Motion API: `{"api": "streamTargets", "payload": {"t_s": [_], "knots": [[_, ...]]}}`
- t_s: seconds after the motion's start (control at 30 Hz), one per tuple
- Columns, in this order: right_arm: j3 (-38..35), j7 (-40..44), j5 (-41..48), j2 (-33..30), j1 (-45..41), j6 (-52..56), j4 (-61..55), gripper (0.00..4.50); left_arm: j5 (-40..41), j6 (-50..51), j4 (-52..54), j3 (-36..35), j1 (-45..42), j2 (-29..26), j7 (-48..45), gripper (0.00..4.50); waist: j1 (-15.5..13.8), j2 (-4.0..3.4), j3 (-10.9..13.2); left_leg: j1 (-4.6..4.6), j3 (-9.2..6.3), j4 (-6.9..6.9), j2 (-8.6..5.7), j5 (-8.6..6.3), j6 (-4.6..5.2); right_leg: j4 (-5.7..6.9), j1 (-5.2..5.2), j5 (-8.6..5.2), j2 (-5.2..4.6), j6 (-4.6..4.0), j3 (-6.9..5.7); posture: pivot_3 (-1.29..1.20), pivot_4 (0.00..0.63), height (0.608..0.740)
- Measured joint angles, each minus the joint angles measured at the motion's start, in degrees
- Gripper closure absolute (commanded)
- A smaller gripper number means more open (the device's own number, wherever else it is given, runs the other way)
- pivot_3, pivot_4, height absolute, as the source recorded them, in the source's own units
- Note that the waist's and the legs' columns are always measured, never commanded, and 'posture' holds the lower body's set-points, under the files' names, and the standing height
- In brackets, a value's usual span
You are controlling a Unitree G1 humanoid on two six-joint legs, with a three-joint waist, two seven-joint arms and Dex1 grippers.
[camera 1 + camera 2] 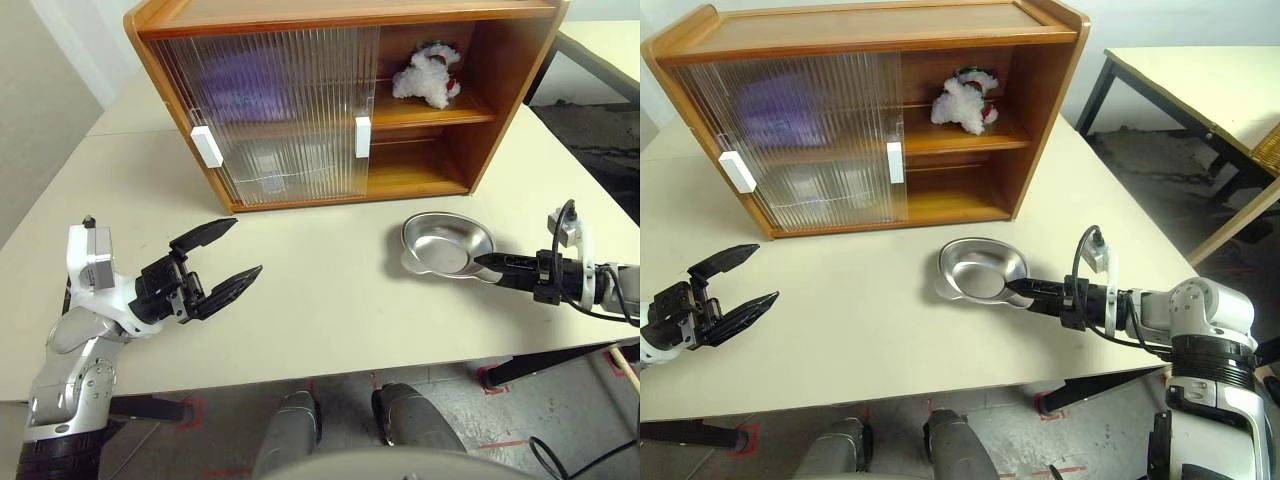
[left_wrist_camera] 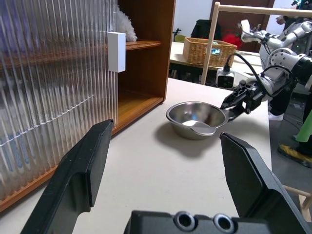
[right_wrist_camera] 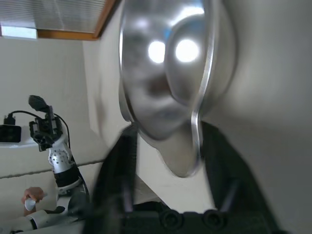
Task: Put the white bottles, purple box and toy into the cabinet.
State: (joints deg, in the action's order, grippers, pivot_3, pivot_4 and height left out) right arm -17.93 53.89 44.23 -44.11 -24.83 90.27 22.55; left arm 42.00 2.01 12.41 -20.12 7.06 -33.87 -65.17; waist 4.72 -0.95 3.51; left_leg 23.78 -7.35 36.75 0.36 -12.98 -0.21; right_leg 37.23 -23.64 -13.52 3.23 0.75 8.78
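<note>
The cabinet (image 1: 350, 12) stands at the back of the table, its ribbed doors slid to the left and its right side open. The toy (image 1: 425, 75) sits on the upper shelf in that open part. A purple blur behind the door on the upper shelf is the purple box (image 1: 245, 75). The white bottles are hidden; a pale blur shows behind the door on the lower shelf. My left gripper (image 1: 247, 246) hangs open over the table's left front, holding nothing. My right gripper (image 1: 478, 262) is closed in on the flat handle of a steel bowl (image 1: 445, 245).
The bowl rests on the cream table (image 1: 320, 330), in front of the cabinet's open side. White door handles (image 1: 207, 146) (image 1: 362, 137) stick out from the doors. A second table (image 1: 1200, 80) stands off to the right, and a wicker basket (image 2: 207, 48) sits further back.
</note>
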Motion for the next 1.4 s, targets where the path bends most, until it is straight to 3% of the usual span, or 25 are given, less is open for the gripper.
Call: {"api": "streamTargets", "payload": {"t_s": [0.13,0.53,0.83,1.23,1.4], "knots": [[-1.21,-0.42,1.17,0.02,-0.28,0.03,0.01,4.49,0.0,0.0,-0.03,0.0,-0.01,-0.02,0.04,0.0,-0.01,-0.01,0.0,-0.02,0.0,0.0,0.0,0.0,0.0,0.01,0.0,0.0,0.0,0.0,0.0,-0.12,0.093,0.74],[-3.1,-1.84,3.61,-0.11,-2.35,0.03,2.32,4.49,0.0,-0.01,-0.43,0.0,-0.55,-0.02,0.02,0.0,-0.01,0.0,-0.01,-0.02,0.0,0.0,0.0,0.0,0.0,0.0,0.02,0.02,0.0,-0.02,0.0,-0.13,0.092,0.74],[-6.85,-5.88,12.17,2.06,-5.51,0.03,7.84,4.49,-0.01,0.0,-1.12,0.0,-1.13,-0.15,-0.01,0.0,0.0,0.0,-0.01,-0.02,0.0,-0.01,0.0,0.0,0.0,0.0,0.01,0.02,0.0,-0.02,0.0,-0.13,0.088,0.74],[-14.06,-15.93,16.14,9.63,-7.55,0.02,9.11,4.49,-0.01,0.0,-1.22,-0.03,-1.49,-0.7,-0.23,0.0,0.11,-0.01,-0.02,-0.05,0.0,0.0,0.02,0.01,0.02,0.01,0.01,0.11,0.0,-0.05,0.0,-0.13,0.082,0.74],[-17.74,-21.3,15.74,14.13,-8.54,-1.95,8.18,4.49,-0.01,0.01,-1.31,-0.05,-1.51,-0.84,-0.42,0.0,0.19,-0.03,-0.03,-0.05,0.0,-0.01,0.03,0.01,0.03,0.01,-0.03,0.36,0.0,-0.45,-0.01,-0.13,0.08,0.74]]}}
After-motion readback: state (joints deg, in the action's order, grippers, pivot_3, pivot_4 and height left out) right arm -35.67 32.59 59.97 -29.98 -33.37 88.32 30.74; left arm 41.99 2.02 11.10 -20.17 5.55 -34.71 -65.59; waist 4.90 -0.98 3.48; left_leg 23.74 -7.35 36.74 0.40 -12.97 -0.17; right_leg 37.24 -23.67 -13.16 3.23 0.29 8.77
